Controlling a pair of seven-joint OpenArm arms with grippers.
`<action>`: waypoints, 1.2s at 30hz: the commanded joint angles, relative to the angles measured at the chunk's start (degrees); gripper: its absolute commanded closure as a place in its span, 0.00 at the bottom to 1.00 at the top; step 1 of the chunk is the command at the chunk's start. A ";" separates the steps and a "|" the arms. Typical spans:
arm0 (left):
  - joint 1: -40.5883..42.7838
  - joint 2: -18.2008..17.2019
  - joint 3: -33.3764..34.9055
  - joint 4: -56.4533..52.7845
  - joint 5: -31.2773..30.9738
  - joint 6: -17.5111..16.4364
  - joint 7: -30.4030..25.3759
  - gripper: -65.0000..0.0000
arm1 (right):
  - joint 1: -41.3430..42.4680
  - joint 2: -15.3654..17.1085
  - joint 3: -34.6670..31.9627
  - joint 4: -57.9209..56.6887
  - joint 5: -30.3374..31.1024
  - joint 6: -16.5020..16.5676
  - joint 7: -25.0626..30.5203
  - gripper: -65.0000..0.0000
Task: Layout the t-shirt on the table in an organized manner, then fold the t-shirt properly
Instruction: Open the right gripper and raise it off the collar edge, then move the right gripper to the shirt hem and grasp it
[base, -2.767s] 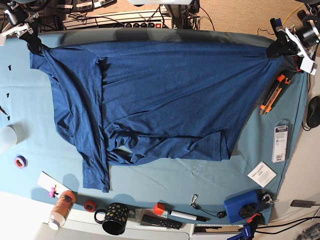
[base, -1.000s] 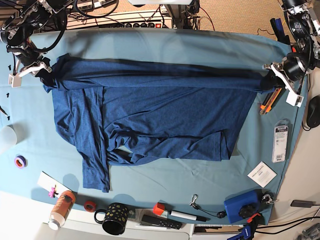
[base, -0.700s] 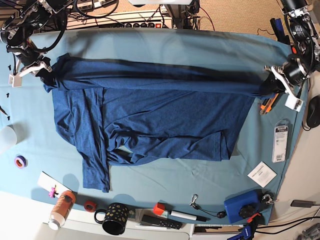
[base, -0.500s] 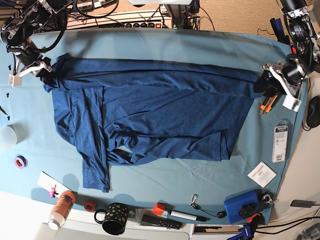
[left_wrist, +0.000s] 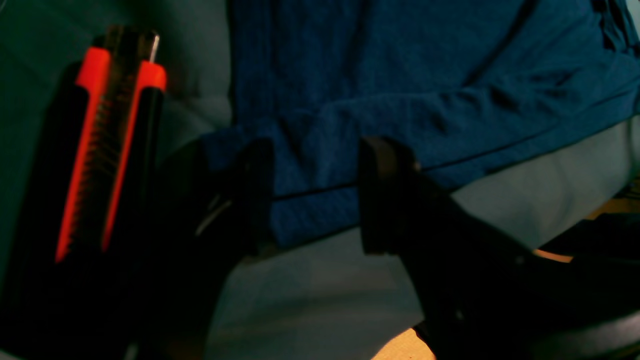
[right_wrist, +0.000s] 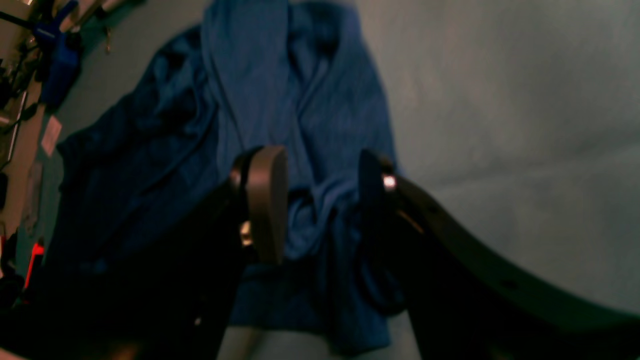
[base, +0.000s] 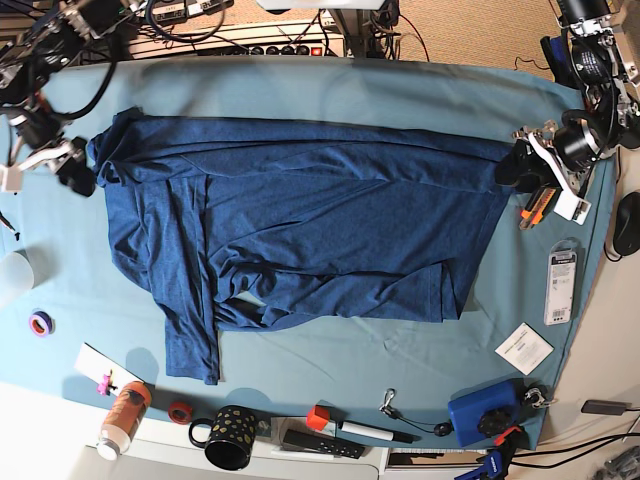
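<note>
T-shirt (base: 310, 220): lies spread on the worktop (base: 330, 85), creased, one sleeve toward the near edge.
Left gripper (left_wrist: 315, 195): fingers apart, over the shirt's corner, beside an orange utility knife (left_wrist: 107, 145).
Right gripper (right_wrist: 322, 200): fingers apart, bunched corner between, not gripped.

The base view looks straight down on the whole worktop (base: 330, 360) from high above. Each wrist view sits close behind its pincer, looking steeply down at the cloth. All three share the shirt (base: 320, 220) (left_wrist: 400, 75) (right_wrist: 280, 100).
</note>
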 joint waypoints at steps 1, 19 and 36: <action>-0.28 -0.92 -0.33 0.85 -1.16 -0.22 -1.25 0.57 | 1.25 1.29 0.22 1.03 1.66 0.00 1.09 0.64; 0.04 -0.90 -0.33 0.85 -1.14 -0.22 -1.20 0.57 | 19.71 1.57 -12.28 1.01 -21.27 -3.61 15.80 0.64; 0.07 -0.90 -0.33 0.85 -1.14 -0.22 -1.20 0.57 | 43.21 1.73 -29.79 -31.58 -41.86 -12.96 35.60 0.64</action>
